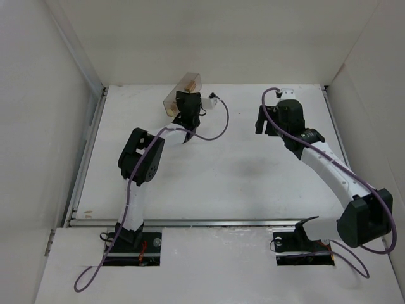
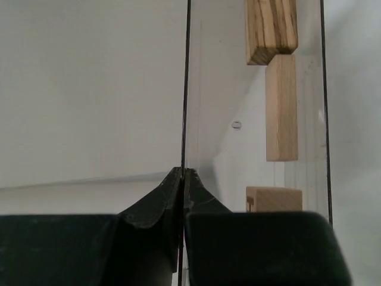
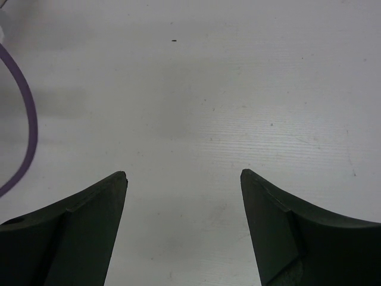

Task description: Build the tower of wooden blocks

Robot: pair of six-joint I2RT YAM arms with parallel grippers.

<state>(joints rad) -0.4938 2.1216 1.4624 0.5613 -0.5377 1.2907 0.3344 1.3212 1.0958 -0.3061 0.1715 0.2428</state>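
Top external. No tower stands anywhere on the tabletop [image 1: 215,171]. The wooden blocks [image 1: 190,81] show as a tan patch inside a clear plastic box [image 1: 178,92] at the far edge, left of the middle. The box lies askew, its long axis slanting from near-left to far-right. Cannot tell whether it rests flat or is tipped up. The left pincer [image 1: 185,101] is at the box's near side. The right pincer [image 1: 269,120] hangs over bare tabletop toward the far-right corner, well apart from the box. A purple cable [image 1: 221,123] loops between the two.

Left wrist. The left pincer [image 2: 183,173] is pinched tight on the thin wall of the clear plastic box [image 2: 226,71], the wall's edge running straight up from between the tips. Through the clear wall, two wooden blocks [image 2: 281,107] lie end to end, slightly offset, with their long axes running away from the pincer. The farther one has a darker grain. A third block, nearest the pincer, shows only a short face.

Right wrist. The right pincer [image 3: 183,174] is spread wide and holds nothing, with bare tabletop [image 3: 238,89] below. The purple cable [image 3: 27,119] crosses the left margin.

Judgement: this is the opening step, getting blocks out of the box, and no stacking has begun. The next move likely calls for the left arm to tip the box or steady it, so that the blocks reach open tabletop or the right pincer can pick one up. The grip on the thin wall looks slight, so the box may swing or slip.
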